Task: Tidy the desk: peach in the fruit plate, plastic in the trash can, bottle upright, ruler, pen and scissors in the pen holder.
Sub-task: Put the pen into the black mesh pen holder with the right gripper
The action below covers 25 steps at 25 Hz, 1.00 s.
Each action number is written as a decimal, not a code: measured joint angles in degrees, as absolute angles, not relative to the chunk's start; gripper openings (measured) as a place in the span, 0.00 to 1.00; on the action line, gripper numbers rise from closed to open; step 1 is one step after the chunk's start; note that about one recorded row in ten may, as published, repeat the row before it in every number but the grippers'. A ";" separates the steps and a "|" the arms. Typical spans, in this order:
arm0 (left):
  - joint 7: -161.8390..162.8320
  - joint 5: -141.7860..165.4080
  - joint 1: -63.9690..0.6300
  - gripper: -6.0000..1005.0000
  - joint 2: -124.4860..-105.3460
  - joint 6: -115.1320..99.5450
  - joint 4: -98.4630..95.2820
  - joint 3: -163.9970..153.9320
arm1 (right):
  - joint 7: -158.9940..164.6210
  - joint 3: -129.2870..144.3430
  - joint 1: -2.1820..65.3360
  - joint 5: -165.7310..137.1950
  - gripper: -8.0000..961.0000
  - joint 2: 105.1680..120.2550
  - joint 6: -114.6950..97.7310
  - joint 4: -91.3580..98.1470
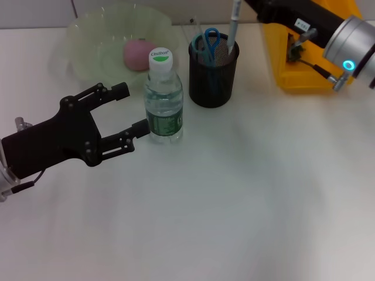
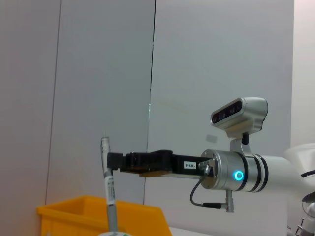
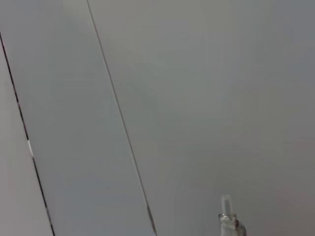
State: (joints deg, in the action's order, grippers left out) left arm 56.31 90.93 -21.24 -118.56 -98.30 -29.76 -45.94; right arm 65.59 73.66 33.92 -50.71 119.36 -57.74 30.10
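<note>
Right gripper (image 2: 115,162) holds the pen (image 1: 234,26) upright over the pen holder (image 1: 213,73), jaws apparently pinched on it. Lower straight in beside the scissors (image 1: 210,42), then release. Left gripper (image 1: 126,111) sits wide open beside the upright bottle (image 1: 163,99).

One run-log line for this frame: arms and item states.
left gripper: open beside upright bottle | right gripper: holding pen over pen holder | peach in fruit plate | scissors in holder
</note>
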 joint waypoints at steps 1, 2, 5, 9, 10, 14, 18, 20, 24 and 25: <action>55.99 90.93 -20.79 0.80 -118.55 -98.32 -29.65 -45.87 | 64.70 73.48 34.50 -50.70 0.19 119.36 -57.74 29.32; 55.96 90.93 -20.72 0.80 -118.51 -98.33 -29.64 -45.85 | 63.85 73.32 34.98 -50.63 0.19 119.38 -57.70 28.66; 55.95 90.93 -20.70 0.80 -118.49 -98.34 -29.62 -45.84 | 62.49 73.50 35.71 -50.74 0.19 119.48 -57.47 28.01; 55.85 90.93 -20.74 0.80 -118.40 -98.00 -29.62 -45.80 | 59.50 73.69 36.75 -50.77 0.19 119.54 -57.45 25.96; 55.72 90.93 -20.82 0.80 -118.39 -97.76 -29.62 -45.79 | 58.54 73.70 36.97 -50.78 0.19 119.56 -57.45 25.44; 55.50 90.93 -20.92 0.80 -118.31 -97.73 -29.61 -45.70 | 52.81 73.74 37.73 -50.80 0.19 119.62 -57.43 22.98; 55.49 90.95 -20.87 0.80 -118.35 -97.73 -29.61 -45.70 | 50.16 73.75 37.78 -50.97 0.20 119.70 -57.51 22.45; 55.48 90.97 -20.75 0.80 -118.36 -97.76 -29.61 -45.70 | 50.08 73.98 37.75 -50.98 0.21 119.70 -57.75 22.30; 55.46 90.97 -20.70 0.80 -118.40 -98.01 -29.62 -45.70 | 50.06 74.44 37.34 -50.77 0.27 119.73 -57.63 22.27; 55.46 90.97 -20.69 0.80 -118.42 -98.03 -29.62 -45.70 | 50.02 74.46 37.21 -50.75 0.29 119.75 -57.63 22.26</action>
State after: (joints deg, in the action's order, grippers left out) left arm 55.46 90.97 -20.69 -118.42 -98.03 -29.62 -45.70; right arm 50.02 74.46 37.21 -50.75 119.75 -57.63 22.26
